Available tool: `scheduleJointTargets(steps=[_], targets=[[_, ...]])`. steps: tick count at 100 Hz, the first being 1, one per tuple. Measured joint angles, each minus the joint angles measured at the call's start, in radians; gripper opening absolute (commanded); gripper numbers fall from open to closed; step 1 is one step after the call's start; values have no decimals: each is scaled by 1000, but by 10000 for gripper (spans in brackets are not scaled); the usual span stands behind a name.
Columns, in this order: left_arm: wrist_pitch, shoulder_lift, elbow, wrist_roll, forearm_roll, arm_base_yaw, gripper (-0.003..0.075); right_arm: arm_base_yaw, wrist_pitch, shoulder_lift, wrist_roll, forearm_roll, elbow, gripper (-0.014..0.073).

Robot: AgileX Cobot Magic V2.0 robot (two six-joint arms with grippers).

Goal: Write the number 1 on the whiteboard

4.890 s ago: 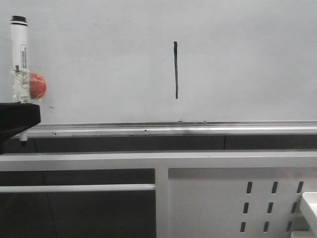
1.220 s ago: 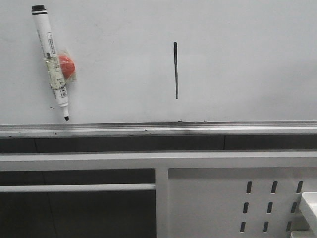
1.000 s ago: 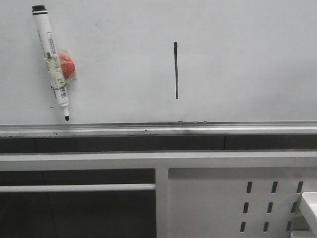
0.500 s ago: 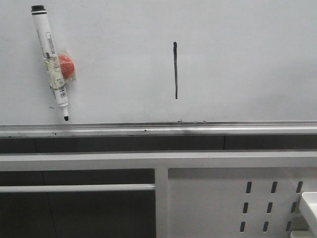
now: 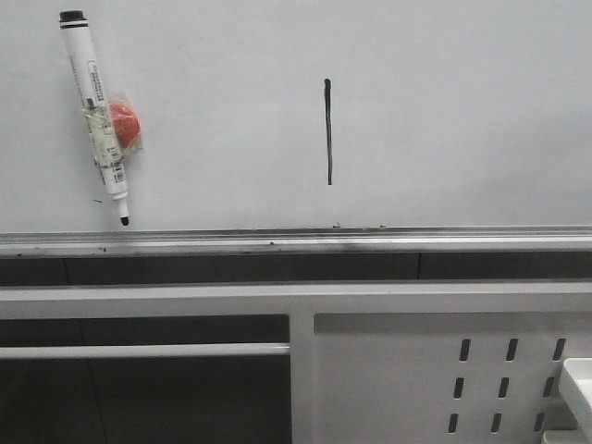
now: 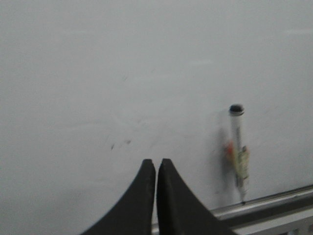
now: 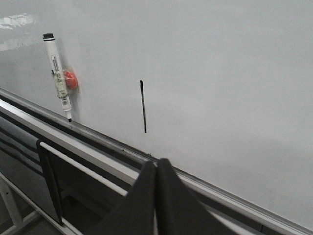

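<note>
Where the wrist views are taken, both grippers are seen pressed closed and empty in front of the marked board.

Nearest, the left gripper (image 6: 156, 169) is shown with its black fingers meeting at the tips, nothing between them; the right gripper (image 7: 156, 169) is likewise drawn together and holds nothing. Beyond, a white perforated panel (image 5: 444, 370) and a silver tray rail (image 5: 296, 242) are seen below the whiteboard (image 5: 462, 111). On the board, the number 1 (image 5: 328, 130) is drawn as a thin black vertical stroke, plain, without serif or base, near mid-width and clear above the rail. Well apart to its left, a marker pen (image 5: 94, 113) is fixed to the board, tilted, tip down just above the rail, with a red magnet (image 5: 126, 126) taped beside its barrel.
</note>
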Motion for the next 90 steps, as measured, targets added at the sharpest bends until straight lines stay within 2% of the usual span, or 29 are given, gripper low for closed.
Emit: scheduleJointTargets(steps=[24,39,52,71,90], targets=[[4,0,176,1,-86,164,-20,0,0,0,0,0,0,-59],[23,0,182,3,-150,230,-20,0,0,0,0,0,0,-59],[47,0,182,37,-165,253,-20,0,0,0,0,0,0,-59],[112,0,182,157,-165,257,-20,0,0,0,1,0,0,-59],[122,0,182,196,-180,257,-20,0,0,0,1,0,0,-59]])
